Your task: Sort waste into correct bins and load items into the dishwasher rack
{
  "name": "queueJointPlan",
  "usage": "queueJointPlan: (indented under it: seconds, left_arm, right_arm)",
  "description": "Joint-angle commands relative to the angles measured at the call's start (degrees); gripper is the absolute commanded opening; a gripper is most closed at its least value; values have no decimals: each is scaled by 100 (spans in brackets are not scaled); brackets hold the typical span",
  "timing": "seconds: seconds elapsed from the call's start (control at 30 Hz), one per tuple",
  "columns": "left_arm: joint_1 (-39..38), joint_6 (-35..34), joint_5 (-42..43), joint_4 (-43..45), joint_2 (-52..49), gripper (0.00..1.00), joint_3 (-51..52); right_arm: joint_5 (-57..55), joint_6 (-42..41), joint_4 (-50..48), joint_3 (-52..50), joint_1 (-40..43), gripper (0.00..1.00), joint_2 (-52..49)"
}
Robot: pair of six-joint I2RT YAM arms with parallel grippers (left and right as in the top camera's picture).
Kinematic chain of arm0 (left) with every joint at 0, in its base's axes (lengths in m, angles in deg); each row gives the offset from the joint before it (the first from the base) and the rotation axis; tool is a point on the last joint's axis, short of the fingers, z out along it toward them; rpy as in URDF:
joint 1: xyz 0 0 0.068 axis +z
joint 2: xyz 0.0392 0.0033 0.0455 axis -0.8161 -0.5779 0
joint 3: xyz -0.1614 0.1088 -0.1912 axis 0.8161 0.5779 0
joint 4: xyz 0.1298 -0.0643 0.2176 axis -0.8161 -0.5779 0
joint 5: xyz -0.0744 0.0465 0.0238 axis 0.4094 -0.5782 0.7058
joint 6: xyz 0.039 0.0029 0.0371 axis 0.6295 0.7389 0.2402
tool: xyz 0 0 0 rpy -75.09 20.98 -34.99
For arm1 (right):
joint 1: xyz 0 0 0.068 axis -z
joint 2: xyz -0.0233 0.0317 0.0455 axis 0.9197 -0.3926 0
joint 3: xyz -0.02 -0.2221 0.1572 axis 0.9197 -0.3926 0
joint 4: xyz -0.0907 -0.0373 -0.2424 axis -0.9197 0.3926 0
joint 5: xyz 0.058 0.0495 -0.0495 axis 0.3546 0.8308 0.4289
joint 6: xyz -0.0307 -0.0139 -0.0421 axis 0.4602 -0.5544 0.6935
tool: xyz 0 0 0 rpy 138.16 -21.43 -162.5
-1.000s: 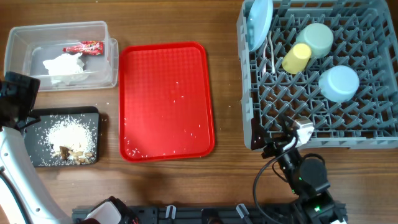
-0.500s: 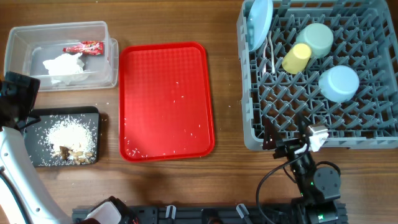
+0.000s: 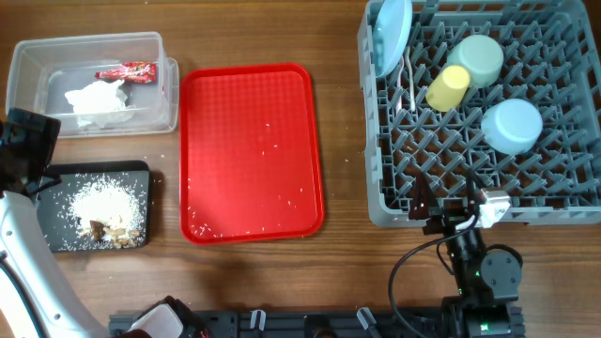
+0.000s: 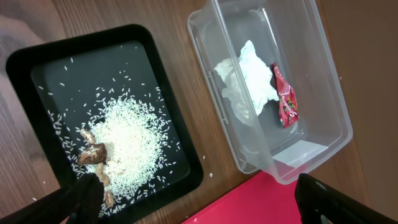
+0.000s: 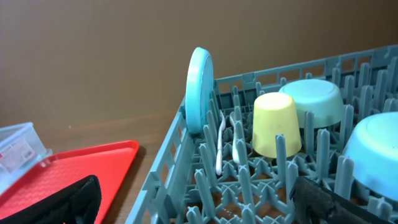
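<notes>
Six items stand in the grey dishwasher rack [image 3: 545, 214]: one plate [image 3: 392, 36], mint-green bowl [image 3: 479, 58], pale-blue bowl [image 3: 512, 125], yellow cup [image 3: 448, 86], white spoon and fork [image 3: 409, 83]. We log one napkin [image 3: 97, 99] and one red wrapper [image 3: 125, 71] in the clear tub [image 3: 19, 70], and rice with brown scraps [image 3: 103, 208] in the black tray [image 3: 94, 169]. The left gripper [image 4: 205, 205] hangs over the two bins and the right gripper [image 3: 454, 202] is at the rack's near edge. Both are wide open and empty.

The tub [image 3: 89, 39] sits at the rear left of the table [image 3: 347, 268]. The napkin [image 3: 96, 99] lies in it, with the wrapper [image 3: 125, 71] behind the napkin. The shallow tray [image 3: 94, 168] sits just in front of the tub and holds the rice [image 3: 103, 200], with the food scraps [image 3: 105, 228] at the pile's front. The serving tray [image 3: 249, 141] lies right of both bins. The rack [image 3: 535, 183] occupies the rear right. In it, 1 plate [image 3: 392, 36] stands on edge at the rear-left corner, with the spoon and fork [image 3: 409, 80] just to its right and then the cup [image 3: 448, 87]. The rear bowl [image 3: 479, 59] sits just behind-right of the cup, and the front bowl [image 3: 512, 126] sits front-right of it.
</notes>
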Motion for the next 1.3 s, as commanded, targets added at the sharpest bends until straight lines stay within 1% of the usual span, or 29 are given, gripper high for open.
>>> queueJointPlan:
  seconds: [0.0,0.13,1.27]
  left_arm:
    - [33,7,4,15,15,100,-68]
    - [33,7,4,15,15,100,-68]
    - [33,7,4,15,15,100,-68]
  right_arm:
    - [-90,566,2,-13,28,100,13]
    - [-94,1180,4,-13,28,100,-28]
    - [-90,1152,0,-15,61,100,90]
